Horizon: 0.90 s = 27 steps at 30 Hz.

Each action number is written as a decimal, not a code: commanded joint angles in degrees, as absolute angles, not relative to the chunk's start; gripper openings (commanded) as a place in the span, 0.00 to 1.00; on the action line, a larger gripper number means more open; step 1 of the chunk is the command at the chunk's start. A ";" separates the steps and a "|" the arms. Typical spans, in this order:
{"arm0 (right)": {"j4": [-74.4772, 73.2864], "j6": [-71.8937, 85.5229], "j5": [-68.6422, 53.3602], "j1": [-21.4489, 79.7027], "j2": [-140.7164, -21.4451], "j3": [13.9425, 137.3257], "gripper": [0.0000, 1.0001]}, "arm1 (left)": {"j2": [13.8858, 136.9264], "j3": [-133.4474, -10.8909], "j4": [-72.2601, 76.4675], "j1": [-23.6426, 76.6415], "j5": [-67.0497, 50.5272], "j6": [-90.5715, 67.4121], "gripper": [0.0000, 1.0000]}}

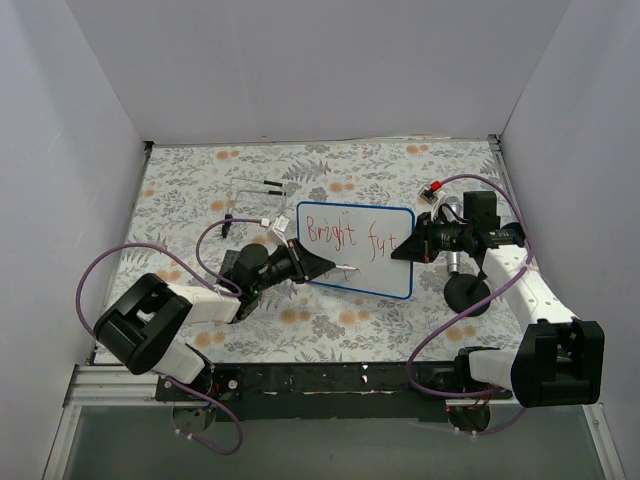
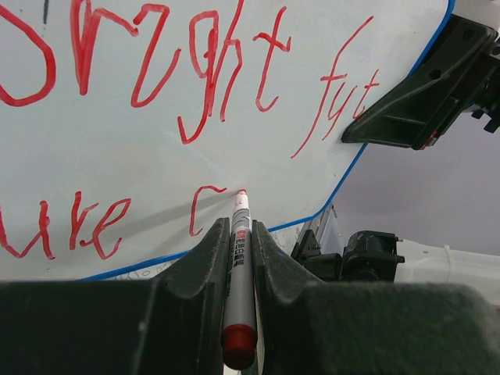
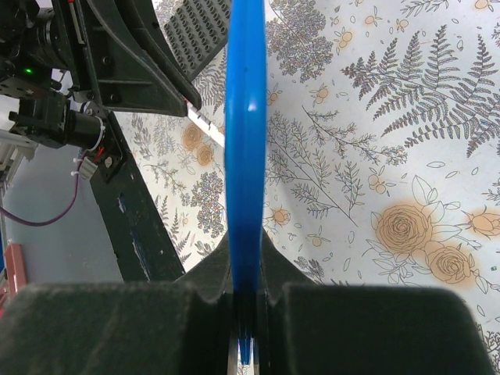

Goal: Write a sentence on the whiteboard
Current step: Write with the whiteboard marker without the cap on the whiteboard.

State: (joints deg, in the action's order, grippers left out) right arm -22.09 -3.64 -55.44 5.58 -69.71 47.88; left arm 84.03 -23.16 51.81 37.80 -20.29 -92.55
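Over floral tablecloth point(image 1: 330, 180), white walls point(image 1: 320, 60) around, right gripper point(image 3: 246, 312) pinching whiteboard point(image 1: 385, 272), left gripper point(image 2: 238, 234) clamping marker point(image 2: 241, 266) at sentence point(image 2: 180, 70)

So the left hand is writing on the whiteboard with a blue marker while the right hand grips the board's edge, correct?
Not quite: the marker is red, not blue. The left wrist view shows the left hand clamped on a red-ended marker, its tip at the whiteboard beside the red lettering. The right hand does grip the board's edge.
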 commanded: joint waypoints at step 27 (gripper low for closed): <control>-19.78 -3.87 -58.54 5.36 -68.03 48.16 0.01 | 86.48 -24.52 49.39 36.39 -25.49 -90.35 0.00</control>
State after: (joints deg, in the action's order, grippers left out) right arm -21.61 -3.95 -55.42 5.28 -69.71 47.88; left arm 86.59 -22.26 47.64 36.82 -26.02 -90.91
